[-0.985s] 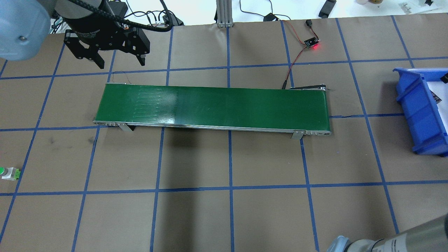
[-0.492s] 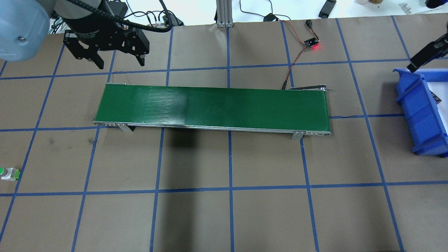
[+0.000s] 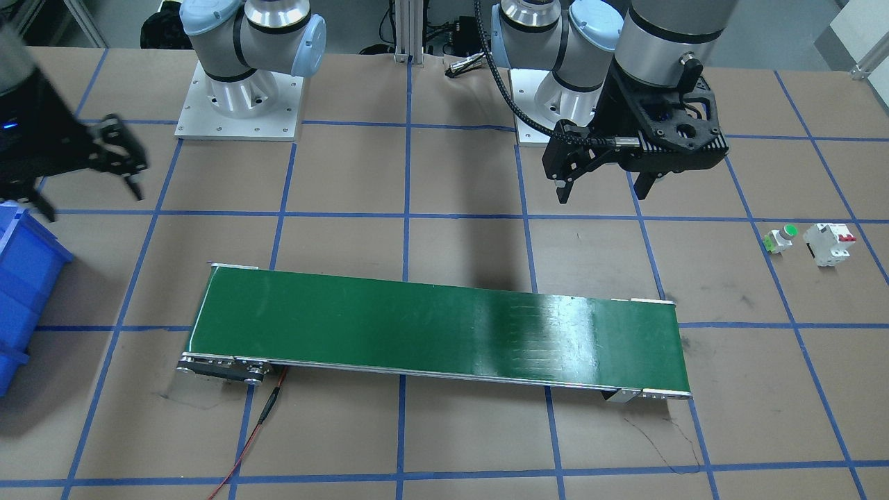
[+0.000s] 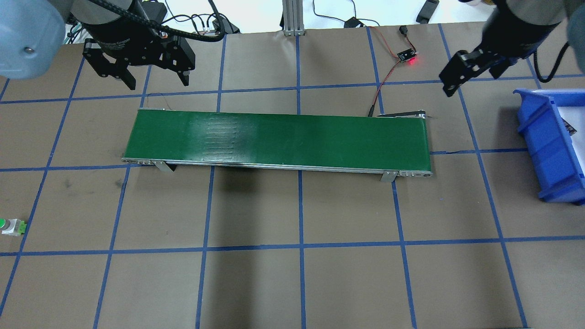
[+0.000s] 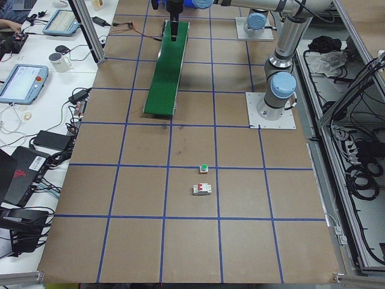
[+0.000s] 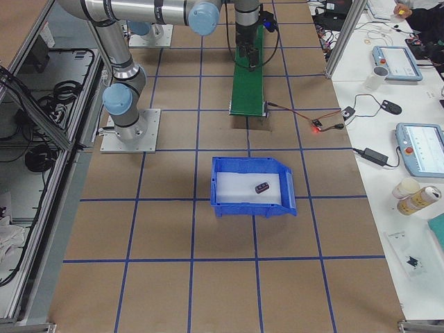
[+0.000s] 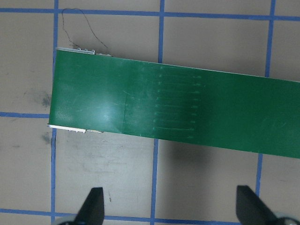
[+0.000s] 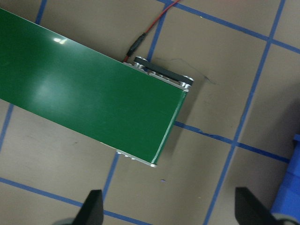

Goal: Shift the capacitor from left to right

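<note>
The capacitor (image 6: 262, 187), a small dark cylinder, lies on the white floor of the blue bin (image 6: 253, 208) in the exterior right view. My right gripper (image 4: 473, 76) is open and empty, up in the air beyond the right end of the green conveyor belt (image 4: 279, 141), left of the blue bin (image 4: 548, 146). It looks blurred in the front view (image 3: 87, 198). My left gripper (image 4: 157, 83) is open and empty, hovering just behind the belt's left end. The left gripper also shows in the front view (image 3: 601, 194).
A green-topped push button (image 3: 781, 238) and a white circuit breaker (image 3: 828, 243) sit on the table at my far left. A small sensor board with a red light (image 4: 406, 57) and its wire lie behind the belt's right end.
My right gripper has swung in from the right, away from the bin, to behind the belt's right end. The marks on the belt have shifted right. My left gripper has stayed put.
</note>
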### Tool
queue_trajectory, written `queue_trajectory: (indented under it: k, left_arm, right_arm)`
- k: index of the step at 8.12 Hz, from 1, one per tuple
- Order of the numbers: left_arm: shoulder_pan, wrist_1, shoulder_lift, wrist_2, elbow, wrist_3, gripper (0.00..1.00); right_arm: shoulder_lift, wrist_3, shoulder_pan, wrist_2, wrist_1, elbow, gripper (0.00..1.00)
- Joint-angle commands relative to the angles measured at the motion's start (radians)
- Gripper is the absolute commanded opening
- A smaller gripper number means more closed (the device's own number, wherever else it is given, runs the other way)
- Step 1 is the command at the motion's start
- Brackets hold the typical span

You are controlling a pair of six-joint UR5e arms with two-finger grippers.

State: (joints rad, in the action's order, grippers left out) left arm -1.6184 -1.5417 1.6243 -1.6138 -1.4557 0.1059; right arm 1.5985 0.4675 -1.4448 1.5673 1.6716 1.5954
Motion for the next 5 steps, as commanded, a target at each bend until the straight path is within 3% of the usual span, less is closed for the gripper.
queue_trajectory:
  k: [1, 5]
  left_arm:
    - [0.000, 0.000, 0.000, 0.000, 0.000, 0.000, 1.00]
    - [0.000, 0.000, 0.000, 0.000, 0.000, 0.000, 1.00]
  right_arm:
    - [0.017, -0.255, -0.205, 0.022, -0.024, -0.008, 1.00]
    - [0.020, -0.314, -0.220, 0.007, -0.047, -0.012, 1.00]
